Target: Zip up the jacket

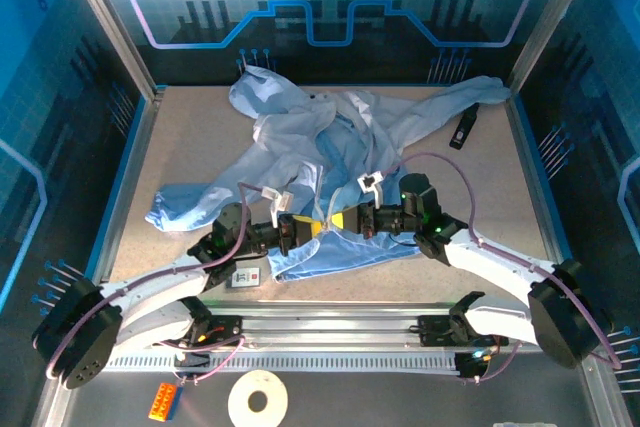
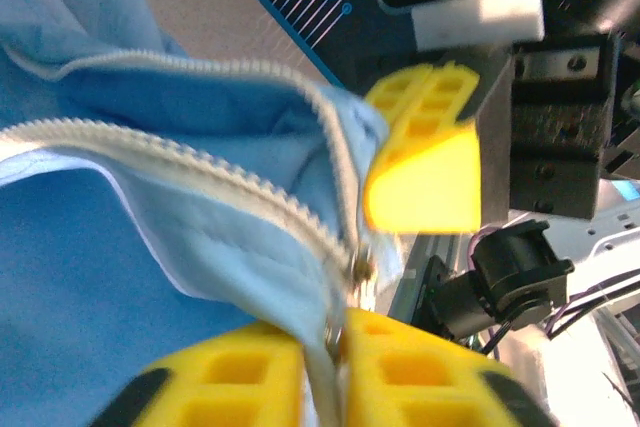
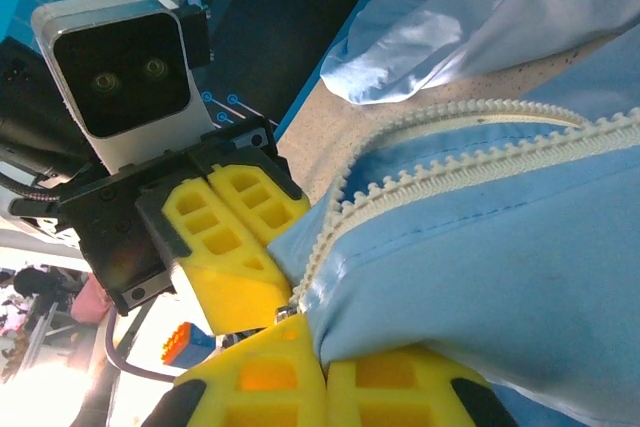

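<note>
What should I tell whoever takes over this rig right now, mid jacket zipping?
Left hand: jaws around the bottom end of the zipper; whether it grips is unclear.
Right hand: shut on the jacket at its hem, beside the left.
Jacket: spread on the table, sleeves out, hem toward the arm bases.
Done: both hands are at the zipper's bottom end.
Left: the teeth rows are apart; join them, then zip up.

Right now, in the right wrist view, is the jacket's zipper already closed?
No: on the jacket, the two zipper rows lie apart, unjoined.

Overhead looks down; close wrist views share zipper (image 2: 230, 192).
</note>
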Action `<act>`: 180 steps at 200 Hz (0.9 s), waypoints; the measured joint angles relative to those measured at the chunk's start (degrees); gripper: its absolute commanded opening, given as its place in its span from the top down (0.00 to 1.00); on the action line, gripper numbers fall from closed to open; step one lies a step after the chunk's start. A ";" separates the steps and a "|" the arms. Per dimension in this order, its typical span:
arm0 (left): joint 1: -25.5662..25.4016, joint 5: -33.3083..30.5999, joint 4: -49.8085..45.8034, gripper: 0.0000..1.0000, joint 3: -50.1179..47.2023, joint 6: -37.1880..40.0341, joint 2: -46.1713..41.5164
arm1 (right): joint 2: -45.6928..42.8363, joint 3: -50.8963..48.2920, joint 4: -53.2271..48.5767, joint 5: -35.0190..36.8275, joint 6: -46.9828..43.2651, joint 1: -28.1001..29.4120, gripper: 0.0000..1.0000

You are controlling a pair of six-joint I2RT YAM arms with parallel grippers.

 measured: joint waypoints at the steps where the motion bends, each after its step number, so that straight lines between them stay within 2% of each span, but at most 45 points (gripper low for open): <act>1: -0.02 0.00 -0.13 0.64 0.00 -0.15 -0.04 | 0.00 -0.07 0.17 0.11 0.15 -0.09 1.00; 22: -0.26 -0.20 -3.69 0.52 -0.02 -0.15 -2.64 | -0.07 -0.79 1.95 1.70 1.29 -0.66 1.00; 43: -0.31 -2.49 -7.58 0.46 -0.02 -1.86 -6.84 | -0.57 -2.25 2.95 3.30 2.49 -0.66 1.00; 58: -0.31 -5.44 -10.14 0.46 -0.11 -5.05 -9.99 | -0.94 -3.96 4.61 4.35 3.67 -0.66 1.00; 91: -0.55 -9.07 -9.55 0.41 -1.68 -13.57 -12.59 | -0.79 -7.06 9.11 5.75 6.86 -0.66 1.00; 158: -7.17 -14.08 -3.23 0.40 -2.34 -18.49 -6.58 | 2.99 -8.13 17.88 5.75 12.02 -0.66 1.00; 180: -8.09 -15.26 -0.57 0.44 -2.34 -19.06 -4.66 | 3.02 -8.35 19.06 5.75 12.63 -0.66 1.00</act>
